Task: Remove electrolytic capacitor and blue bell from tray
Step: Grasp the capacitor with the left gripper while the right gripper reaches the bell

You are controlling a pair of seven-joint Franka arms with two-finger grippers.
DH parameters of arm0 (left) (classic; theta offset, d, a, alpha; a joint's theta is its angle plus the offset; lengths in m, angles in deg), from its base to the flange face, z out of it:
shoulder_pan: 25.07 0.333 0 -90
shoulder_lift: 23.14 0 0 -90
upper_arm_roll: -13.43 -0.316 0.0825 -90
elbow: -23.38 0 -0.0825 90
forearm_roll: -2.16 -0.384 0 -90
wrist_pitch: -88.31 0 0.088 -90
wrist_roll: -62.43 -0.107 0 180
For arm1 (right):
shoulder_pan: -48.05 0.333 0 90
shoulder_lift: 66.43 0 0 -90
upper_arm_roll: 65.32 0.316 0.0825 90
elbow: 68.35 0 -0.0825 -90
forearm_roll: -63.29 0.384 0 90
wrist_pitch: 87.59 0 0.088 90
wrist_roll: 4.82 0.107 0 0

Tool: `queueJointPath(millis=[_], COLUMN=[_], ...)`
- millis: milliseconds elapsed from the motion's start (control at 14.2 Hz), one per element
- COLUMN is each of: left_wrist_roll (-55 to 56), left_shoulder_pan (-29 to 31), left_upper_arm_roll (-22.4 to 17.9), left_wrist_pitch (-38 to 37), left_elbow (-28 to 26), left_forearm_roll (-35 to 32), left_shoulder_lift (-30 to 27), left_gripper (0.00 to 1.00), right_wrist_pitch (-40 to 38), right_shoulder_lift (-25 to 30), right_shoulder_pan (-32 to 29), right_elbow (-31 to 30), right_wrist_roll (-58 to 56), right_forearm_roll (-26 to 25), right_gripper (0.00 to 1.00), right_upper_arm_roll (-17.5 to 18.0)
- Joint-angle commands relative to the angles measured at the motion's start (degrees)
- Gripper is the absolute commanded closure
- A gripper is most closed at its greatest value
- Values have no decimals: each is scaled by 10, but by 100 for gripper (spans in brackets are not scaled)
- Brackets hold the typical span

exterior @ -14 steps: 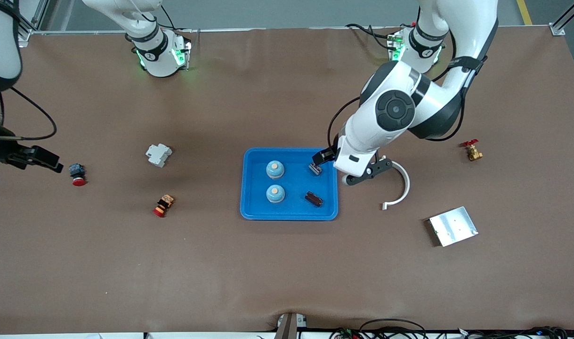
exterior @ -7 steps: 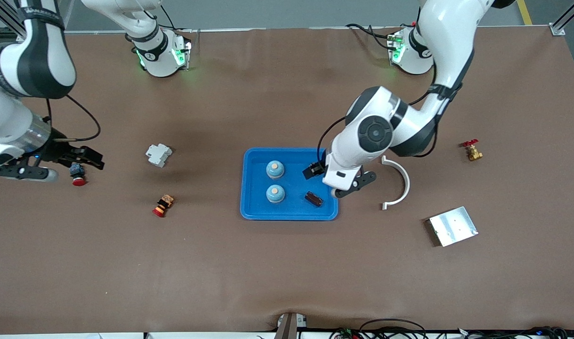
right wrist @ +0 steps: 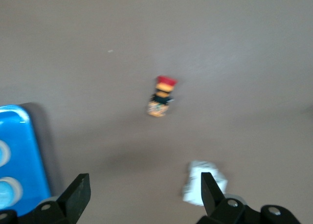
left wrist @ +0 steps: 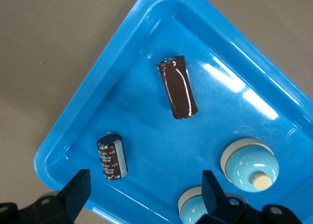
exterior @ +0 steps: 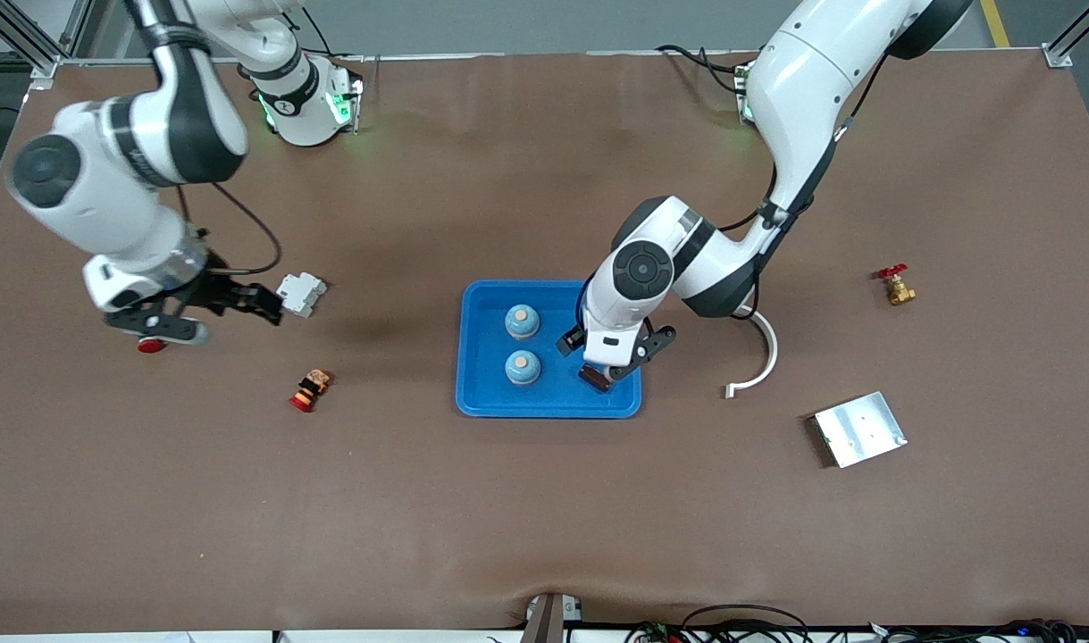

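A bright blue tray [exterior: 480, 393] is seen just below the centre of the front view. Four things lie in it: two pale blue bells [exterior: 522, 321] with orange tips and two dark brown capacitors. In the left wrist view both capacitors are shown lying on their sides, one [left wrist: 178, 87] near the middle of the tray floor, the other [left wrist: 112, 156] close to a corner, and the bells [left wrist: 248, 164] are grouped toward the lower right of that picture.

The left gripper [exterior: 614, 352] is held low over the tray, above the capacitors, with its fingers [left wrist: 74, 191] spread wide apart and nothing between them. The step in hand is judged to be the approach to a capacitor; nothing has been taken out yet. The next move would call for the fingers to be lowered astride one capacitor, across its narrow width, and closed.

The right gripper [exterior: 196, 308] is hovering at the left of the front view, fingers apart and empty, over bare table near a white block [exterior: 301, 294].

Scattered on the brown table [exterior: 544, 518] are counted one white block, two red-capped push buttons [exterior: 310, 390], one [exterior: 151, 345] partly hidden under the right gripper, one white curved bracket [exterior: 758, 353], one silver plate [exterior: 860, 429] and one small brass valve [exterior: 896, 286].
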Motion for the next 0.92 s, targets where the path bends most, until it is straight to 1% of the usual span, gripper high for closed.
queueJointPath(millis=[0, 212, 282, 564, 846], left_wrist_roll=[63, 119, 123, 124, 124], left_shoulder_pan=[-8, -8, -8, -11, -16], left_upper_arm_roll=[-4, -5, -5, -8, -8], left_wrist_pitch=[-1, -3, -6, -10, -10], left_elbow=[9, 1, 1, -8, -8], left_forearm_roll=[-17, -28, -28, -38, -37], left_shoulder_lift=[6, 9, 14, 27, 35], left_gripper=[0, 0, 0, 0, 0], right_wrist_pitch=[37, 79, 93, 106, 175], right_shoulder_lift=[-21, -61, -76, -140, -197], right_shoulder_pan=[59, 115, 136, 199, 254], right_elbow=[-3, 1, 9, 54, 70], right_wrist_roll=[88, 185, 219, 317, 403], right_forearm_roll=[6, 6, 6, 6, 7], right_gripper=[0, 0, 0, 0, 0], right_upper_arm_roll=[-6, -6, -6, -6, -6])
